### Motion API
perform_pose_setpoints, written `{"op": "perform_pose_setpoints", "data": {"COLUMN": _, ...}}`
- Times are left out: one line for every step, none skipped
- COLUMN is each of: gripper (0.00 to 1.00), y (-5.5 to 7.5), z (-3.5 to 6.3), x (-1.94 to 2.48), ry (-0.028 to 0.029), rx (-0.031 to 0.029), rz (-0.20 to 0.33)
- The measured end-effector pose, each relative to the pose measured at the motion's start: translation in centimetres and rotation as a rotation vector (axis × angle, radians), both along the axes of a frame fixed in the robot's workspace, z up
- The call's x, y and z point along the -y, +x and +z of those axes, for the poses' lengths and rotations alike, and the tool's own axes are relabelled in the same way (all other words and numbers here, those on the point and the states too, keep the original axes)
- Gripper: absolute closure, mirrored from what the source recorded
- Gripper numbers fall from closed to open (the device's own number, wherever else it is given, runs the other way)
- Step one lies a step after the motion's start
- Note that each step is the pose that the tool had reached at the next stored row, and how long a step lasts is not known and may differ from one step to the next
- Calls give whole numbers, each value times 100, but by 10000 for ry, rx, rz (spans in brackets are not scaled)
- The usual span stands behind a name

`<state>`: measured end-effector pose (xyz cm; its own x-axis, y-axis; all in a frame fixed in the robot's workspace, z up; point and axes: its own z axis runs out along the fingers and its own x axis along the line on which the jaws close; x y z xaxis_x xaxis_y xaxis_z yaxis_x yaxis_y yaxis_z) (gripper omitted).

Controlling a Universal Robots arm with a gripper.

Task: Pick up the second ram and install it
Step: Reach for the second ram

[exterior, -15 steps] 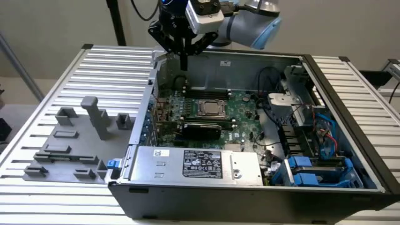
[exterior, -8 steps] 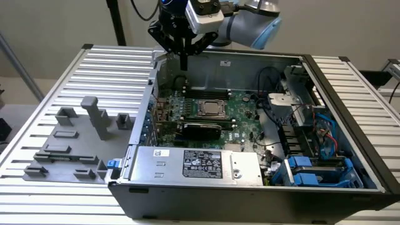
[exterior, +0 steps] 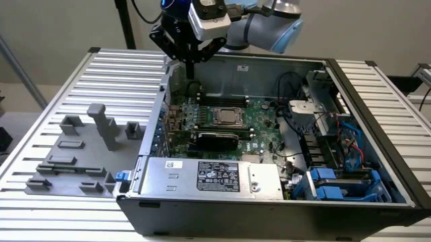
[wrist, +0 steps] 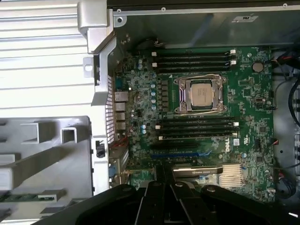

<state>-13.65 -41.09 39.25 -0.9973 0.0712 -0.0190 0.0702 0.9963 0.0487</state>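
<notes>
wrist view: gripper (wrist: 164, 171) hangs over the motherboard (wrist: 248, 98), fingers pressed together, empty. the second ram (wrist: 28, 197) sits in the grey holder (wrist: 47, 159) beyond the case wall (wrist: 101, 117), well apart, its long axis pointing roughly back at the gripper.

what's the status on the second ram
Black gripper shut, empty, above open computer case. Thin green ram stick lying in grey plastic fixture outside the case. Silver case wall between them.
</notes>
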Motion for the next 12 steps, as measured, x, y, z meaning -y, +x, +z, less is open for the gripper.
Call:
{"op": "perform_pose_setpoints", "data": {"gripper": 89, "y": -37, "z": 0, "x": 18, "ry": 0, "rx": -1, "rz": -1}}
{"op": "perform_pose_setpoints", "data": {"gripper": 89, "y": -79, "z": -1, "x": 36, "ry": 1, "rx": 0, "rz": -1}}
{"op": "perform_pose_setpoints", "data": {"gripper": 89, "y": -120, "z": -2, "x": 54, "ry": 1, "rx": 0, "rz": -1}}
{"op": "perform_pose_setpoints", "data": {"gripper": 89, "y": -164, "z": -3, "x": 70, "ry": 1, "rx": 1, "rz": 0}}
{"op": "perform_pose_setpoints", "data": {"gripper": 89, "y": -212, "z": -4, "x": 88, "ry": 0, "rx": 0, "rz": 0}}
{"op": "perform_pose_setpoints", "data": {"gripper": 89, "y": -256, "z": -5, "x": 105, "ry": 0, "rx": 0, "rz": 1}}
{"op": "perform_pose_setpoints", "data": {"gripper": 89, "y": -301, "z": -6, "x": 121, "ry": 0, "rx": 0, "rz": 0}}
{"op": "perform_pose_setpoints", "data": {"gripper": 89, "y": -346, "z": -7, "x": 136, "ry": 0, "rx": 0, "rz": 0}}
{"op": "perform_pose_setpoints", "data": {"gripper": 89, "y": -392, "z": -9, "x": 151, "ry": 1, "rx": 0, "rz": -1}}
{"op": "perform_pose_setpoints", "data": {"gripper": 89, "y": -436, "z": -11, "x": 166, "ry": 1, "rx": 0, "rz": -1}}
{"op": "perform_pose_setpoints", "data": {"gripper": 89, "y": -481, "z": -12, "x": 181, "ry": 0, "rx": 0, "rz": 0}}
{"op": "perform_pose_setpoints", "data": {"gripper": 89, "y": -527, "z": -14, "x": 197, "ry": 1, "rx": 0, "rz": 0}}
